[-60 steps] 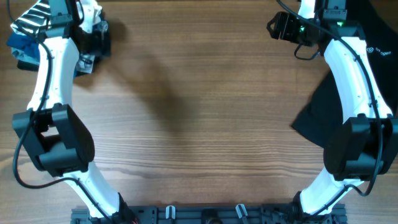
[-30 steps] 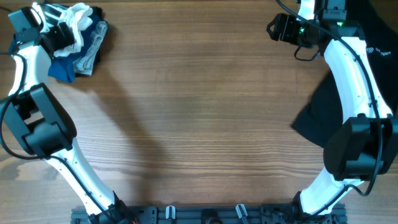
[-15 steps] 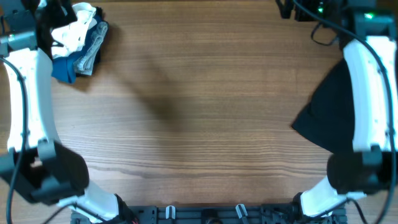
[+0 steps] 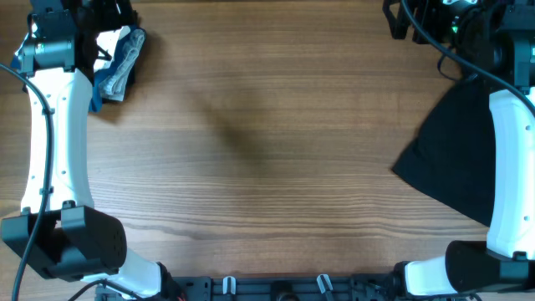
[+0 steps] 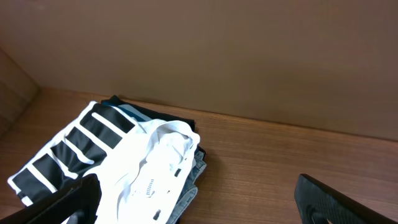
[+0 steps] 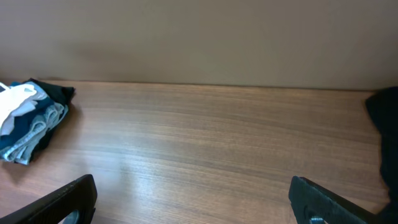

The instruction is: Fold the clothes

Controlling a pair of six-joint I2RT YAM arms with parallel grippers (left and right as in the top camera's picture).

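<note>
Surface: wooden table (image 4: 267, 150), grain running side to side, with a plain brown wall (image 5: 217, 50) rising behind its far edge.
Shirt: and there's the white T-shirt (image 5: 146, 171), bunched up on top of a small heap at the far-left corner of the table, its black striped print (image 5: 78, 149) turned toward the left edge.
Under it: blue and grey garments (image 4: 113, 75) peek out from beneath the white cloth, crumpled, touching it, all one heap.
Left gripper: left gripper (image 5: 198, 202) is held high above the table, clear of that heap, jaws spread wide and holding nothing; one dark finger (image 5: 62, 205) overlaps the striped print in the wrist view, though it isn't touching it.
Right gripper: right gripper (image 6: 196, 202) is up at the far-right corner, jaws spread just as wide, nothing between them, its camera looking across the bare wood toward the heap.
Black garment: a black garment (image 4: 456, 159) lies flat along the right side of the table, well apart from the heap, partly under the right arm (image 4: 510, 167).
</note>
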